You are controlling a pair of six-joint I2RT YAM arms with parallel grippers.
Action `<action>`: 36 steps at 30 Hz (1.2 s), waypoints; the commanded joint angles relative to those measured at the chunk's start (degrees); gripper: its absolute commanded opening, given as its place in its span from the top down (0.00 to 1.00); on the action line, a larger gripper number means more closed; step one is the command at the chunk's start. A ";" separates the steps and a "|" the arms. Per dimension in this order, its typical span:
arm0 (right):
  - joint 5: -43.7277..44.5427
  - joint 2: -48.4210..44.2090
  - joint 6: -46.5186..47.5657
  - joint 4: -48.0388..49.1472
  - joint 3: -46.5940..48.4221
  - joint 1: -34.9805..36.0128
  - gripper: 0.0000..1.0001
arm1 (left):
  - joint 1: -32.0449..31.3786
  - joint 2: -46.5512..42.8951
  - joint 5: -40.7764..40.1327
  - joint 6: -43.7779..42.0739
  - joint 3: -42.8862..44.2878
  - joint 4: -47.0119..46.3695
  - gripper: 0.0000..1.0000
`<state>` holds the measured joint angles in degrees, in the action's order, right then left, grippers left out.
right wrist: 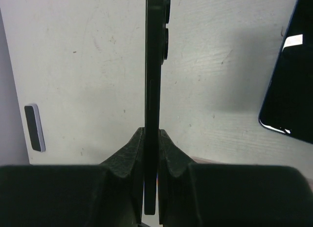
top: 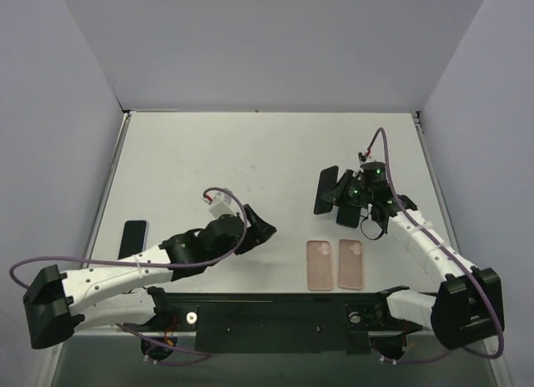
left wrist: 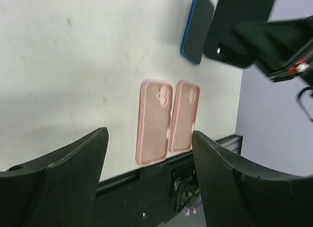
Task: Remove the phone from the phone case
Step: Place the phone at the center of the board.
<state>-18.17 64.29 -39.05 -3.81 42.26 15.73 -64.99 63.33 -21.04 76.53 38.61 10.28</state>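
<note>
While left arm is moving above table, white table [top: 250, 153] is shown bearing four flat items. Left gripper [left wrist: 149, 134] is spread wide, nothing between fingers, judged clear of work. Right gripper [right wrist: 152, 136] is clamped on dark phone [right wrist: 152, 65], held edge-on above table, camera bumps visible; whether case is on it cannot be told. Edge grip is judged chosen to free both faces. Blue-edged phone [left wrist: 196, 29] is laid just beside. Pink case [top: 319, 264] and second pink case [top: 352, 263] are set side by side, empty. Small phone [top: 132, 239] is seen far left.
</note>
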 commanded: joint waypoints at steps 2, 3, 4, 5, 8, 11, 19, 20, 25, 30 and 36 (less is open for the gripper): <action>-4.93 9.51 -0.24 18.30 0.98 -1.57 1.00 | 7.67 -13.74 1.52 -14.64 -2.65 3.52 0.21; -5.38 12.41 -0.67 19.36 1.24 -1.92 1.00 | 8.47 -16.98 2.57 -16.66 -3.18 2.73 0.21; -6.25 14.09 -1.55 21.37 1.25 -2.01 1.00 | 10.04 -18.14 3.80 -17.72 -3.63 2.81 0.21; -6.52 16.46 -1.99 22.26 1.33 -2.19 1.00 | 10.84 -20.42 4.85 -19.47 -3.72 3.42 0.20; -7.40 19.64 -4.02 25.25 0.98 -2.19 1.00 | 14.88 -22.98 8.11 -22.65 -1.79 6.32 0.20; -8.28 22.45 -4.81 26.75 0.19 -2.28 1.00 | 18.57 -22.73 10.40 -26.51 2.07 10.53 0.19; -6.97 25.00 -4.11 24.91 -1.65 -2.89 0.93 | 24.38 -20.79 16.02 -30.83 6.12 11.25 0.17; -6.79 25.09 -4.28 24.73 -2.00 -3.16 0.92 | 24.73 -20.62 16.81 -31.09 6.30 11.16 0.17; -7.67 26.85 -4.37 24.47 -2.71 -3.42 0.86 | 27.98 -18.69 20.59 -32.67 8.32 10.46 0.16; -5.92 27.73 -3.32 21.40 -2.27 -4.12 0.77 | 31.93 -15.96 23.58 -34.61 11.39 11.60 0.16; -0.29 27.03 -0.59 14.19 -0.78 -4.12 0.65 | 42.55 -12.62 33.15 -31.01 8.86 10.90 0.12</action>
<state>-22.28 92.58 -41.93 14.48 39.72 11.97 -29.06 48.90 3.92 44.21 47.51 21.80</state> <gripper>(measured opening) 0.322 0.881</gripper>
